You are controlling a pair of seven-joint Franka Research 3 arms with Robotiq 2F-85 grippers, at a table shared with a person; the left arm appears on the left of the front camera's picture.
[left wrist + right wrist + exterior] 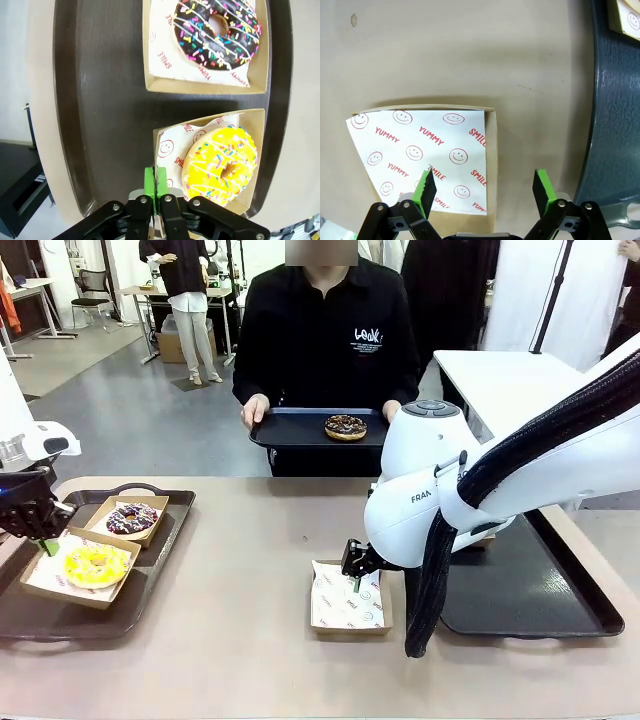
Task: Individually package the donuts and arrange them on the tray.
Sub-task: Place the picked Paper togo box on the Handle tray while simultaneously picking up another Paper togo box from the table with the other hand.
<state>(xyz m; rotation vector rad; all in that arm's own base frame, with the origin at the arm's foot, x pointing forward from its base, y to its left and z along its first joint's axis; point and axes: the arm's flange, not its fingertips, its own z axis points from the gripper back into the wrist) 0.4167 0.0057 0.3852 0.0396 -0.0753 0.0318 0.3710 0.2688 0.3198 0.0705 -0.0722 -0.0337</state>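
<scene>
Your left gripper point(156, 197) has its jaws clamped on the yellow donut's box point(162, 135) at lower left, right gripper point(485, 192) jaws apart over the empty box point(347, 598); pulling could tip the yellow donut point(96, 564).

1. A grey floor point(110, 410) stretches away in the upper left of the frame, evenly lit.
2. At the far upper left stands a dark chair point(93, 287) beside a pale table point(30, 285).
3. Another table point(165, 292) sits upper centre-left, a cardboard box point(180, 340) under it.
4. A white table point(510, 380) occupies the right.
5. The beige tabletop point(260, 570) fills the lower frame.
</scene>
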